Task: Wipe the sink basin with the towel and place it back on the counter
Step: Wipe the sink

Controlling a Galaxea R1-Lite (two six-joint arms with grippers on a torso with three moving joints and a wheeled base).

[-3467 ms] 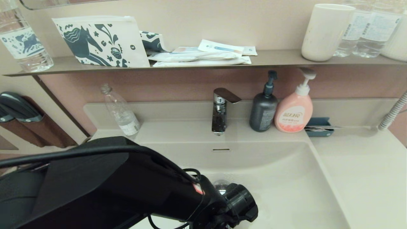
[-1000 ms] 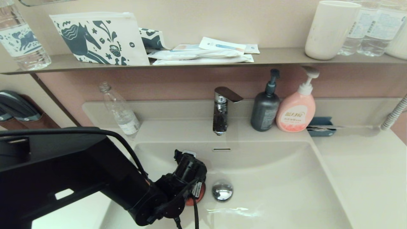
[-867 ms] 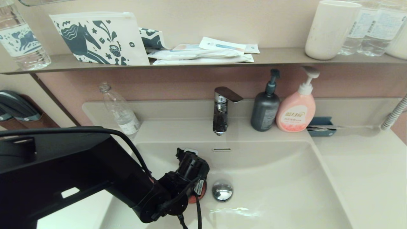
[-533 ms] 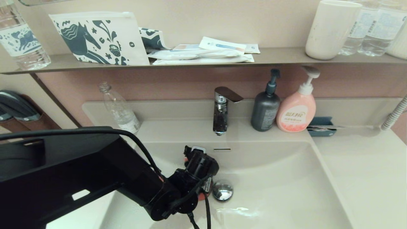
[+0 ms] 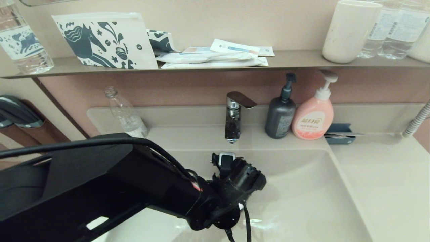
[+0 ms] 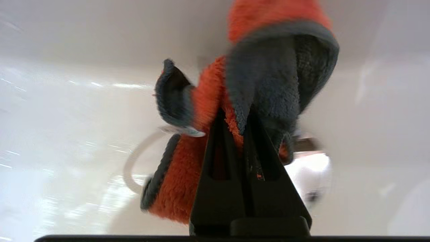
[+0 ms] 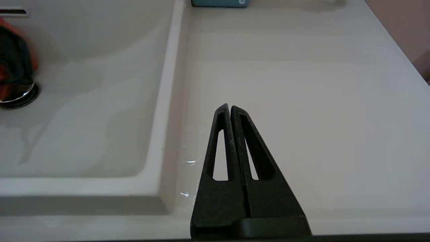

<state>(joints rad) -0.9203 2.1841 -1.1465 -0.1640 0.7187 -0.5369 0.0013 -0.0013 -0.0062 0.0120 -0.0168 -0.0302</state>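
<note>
My left gripper point(image 6: 243, 116): clenched on the towel point(image 6: 255, 80), fingertips pinching a fold where orange pile meets the grey side.
Towel hang: bunched ahead of my fingers, reaching to the basin floor; whether it presses there I cannot tell.
Where that puts me: low in the sink basin point(image 5: 302, 201), under the faucet point(image 5: 233, 116), the chrome drain stopper point(image 6: 310, 168) just beside and partly under the cloth (my own arm hides the towel from the head view).
Way out: the counter point(image 7: 285, 84) lies to my right, past the basin's right rim, so my guess is a lift and a rightward carry.
My right gripper point(image 7: 230, 111): pressed closed on nothing, parked over that counter, nearer the drop spot but not holding the cloth.
</note>
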